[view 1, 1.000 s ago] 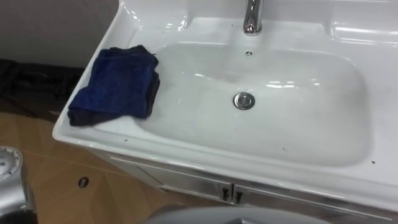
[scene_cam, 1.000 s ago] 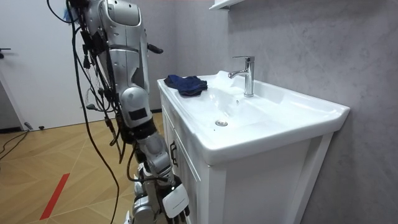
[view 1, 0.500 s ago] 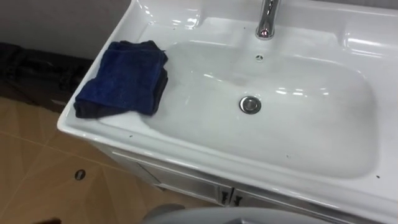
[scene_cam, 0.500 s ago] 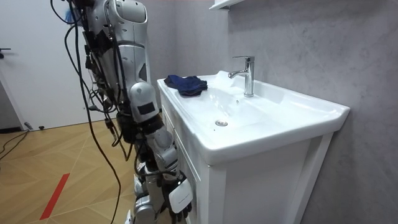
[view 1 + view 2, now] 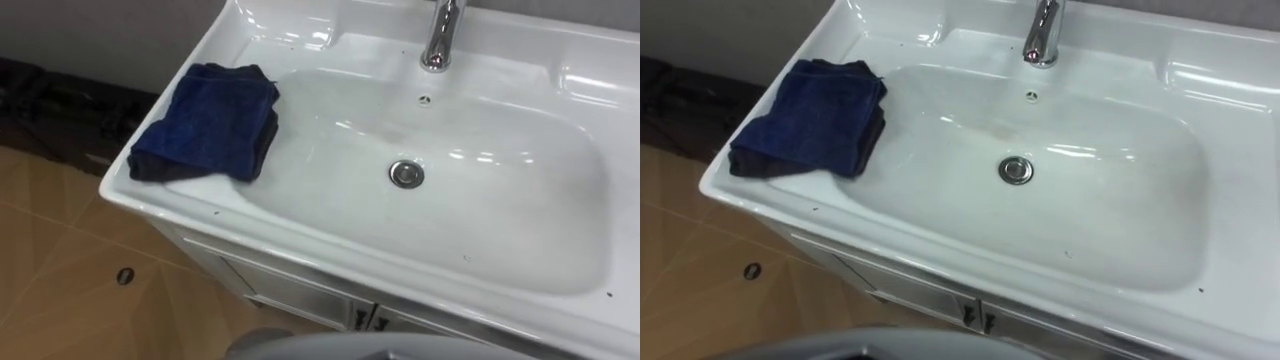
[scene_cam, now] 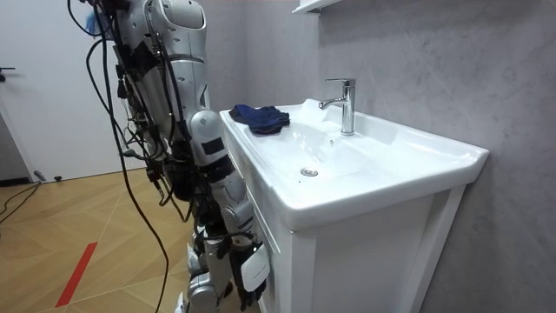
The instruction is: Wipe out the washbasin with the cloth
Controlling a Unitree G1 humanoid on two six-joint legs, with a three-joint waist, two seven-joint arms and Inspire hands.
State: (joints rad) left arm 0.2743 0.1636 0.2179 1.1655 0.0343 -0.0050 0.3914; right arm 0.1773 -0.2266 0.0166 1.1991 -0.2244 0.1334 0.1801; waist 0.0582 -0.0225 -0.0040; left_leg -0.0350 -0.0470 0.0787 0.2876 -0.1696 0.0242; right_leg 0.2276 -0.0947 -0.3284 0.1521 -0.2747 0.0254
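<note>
Left eye view: a folded dark-blue terry cloth (image 5: pixel 208 122) lies on the left rim of the white ceramic basin (image 5: pixel 500 225), well apart from the round metal drain (image 5: pixel 406 173) and the chrome tap (image 5: pixel 440 40). Room view: the robot stands at the white vanity cabinet (image 6: pixel 347 269), its right hand (image 6: pixel 250 269) hanging low beside the cabinet front; whether that hand grips anything cannot be told.

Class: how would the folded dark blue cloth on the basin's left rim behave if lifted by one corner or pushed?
Lifted by a corner, the folded dark blue terry cloth would probably sag and unfold: its soft layers lie loose. It looks thin, so probably light. Pushed, it would likely slide on the glossy white ceramic basin.
</note>
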